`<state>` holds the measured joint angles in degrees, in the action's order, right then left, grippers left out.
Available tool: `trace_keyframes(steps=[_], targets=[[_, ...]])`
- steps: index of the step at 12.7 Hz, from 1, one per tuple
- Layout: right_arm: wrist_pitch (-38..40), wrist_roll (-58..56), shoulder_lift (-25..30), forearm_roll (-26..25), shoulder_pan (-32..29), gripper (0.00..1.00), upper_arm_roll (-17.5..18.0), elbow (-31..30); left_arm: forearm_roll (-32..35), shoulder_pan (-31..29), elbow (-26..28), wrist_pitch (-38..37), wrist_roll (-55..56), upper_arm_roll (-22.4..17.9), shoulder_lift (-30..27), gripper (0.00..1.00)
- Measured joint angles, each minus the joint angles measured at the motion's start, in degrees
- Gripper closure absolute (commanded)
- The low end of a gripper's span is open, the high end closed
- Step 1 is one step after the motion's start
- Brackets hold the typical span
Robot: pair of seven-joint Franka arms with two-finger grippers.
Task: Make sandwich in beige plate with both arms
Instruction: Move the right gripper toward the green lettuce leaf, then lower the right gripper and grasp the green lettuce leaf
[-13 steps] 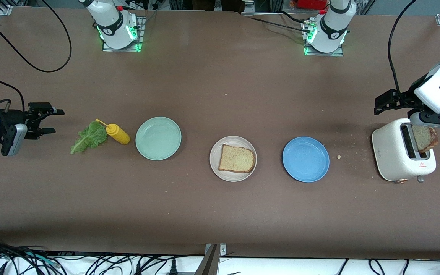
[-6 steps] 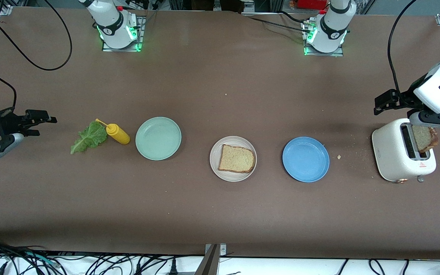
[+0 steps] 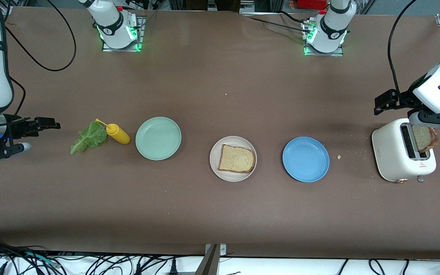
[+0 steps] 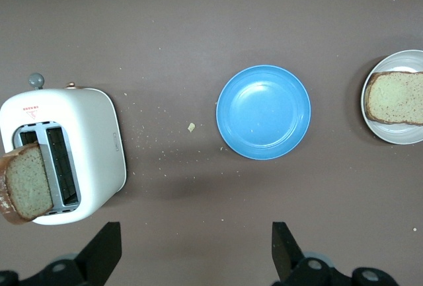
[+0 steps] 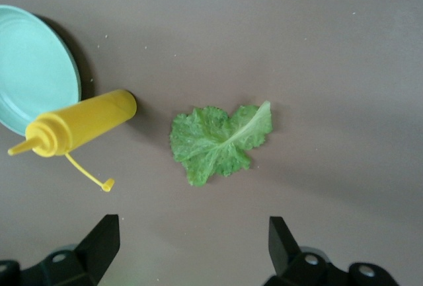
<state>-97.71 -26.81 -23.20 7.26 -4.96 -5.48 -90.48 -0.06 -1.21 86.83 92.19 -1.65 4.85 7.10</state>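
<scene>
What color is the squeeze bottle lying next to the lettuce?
The squeeze bottle is yellow, cap and all. It shows best in the right wrist view, lying beside the green lettuce leaf.

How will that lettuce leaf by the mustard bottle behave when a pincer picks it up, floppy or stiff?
Probably floppy: the lettuce leaf looks thin and ruffled, so its edges would likely droop. It also looks light and lies flat on the table, so the fingers may have to pinch low. Its rib might tear if squeezed hard.
</scene>
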Motion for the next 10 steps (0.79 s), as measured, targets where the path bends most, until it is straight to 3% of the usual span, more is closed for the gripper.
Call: trace_keyframes(steps=[4,10], targets=[[-3.36,7.70,-0.01,-0.35,-0.01,0.00,0.16,-1.00,0.02,0.00,0.00,0.03,0.00,0.01,0.00,0.00],[-10.44,23.28,-0.14,-5.19,0.46,0.00,2.98,-5.19,0.03,0.00,0.00,0.04,0.00,0.03,0.00,0.00]])
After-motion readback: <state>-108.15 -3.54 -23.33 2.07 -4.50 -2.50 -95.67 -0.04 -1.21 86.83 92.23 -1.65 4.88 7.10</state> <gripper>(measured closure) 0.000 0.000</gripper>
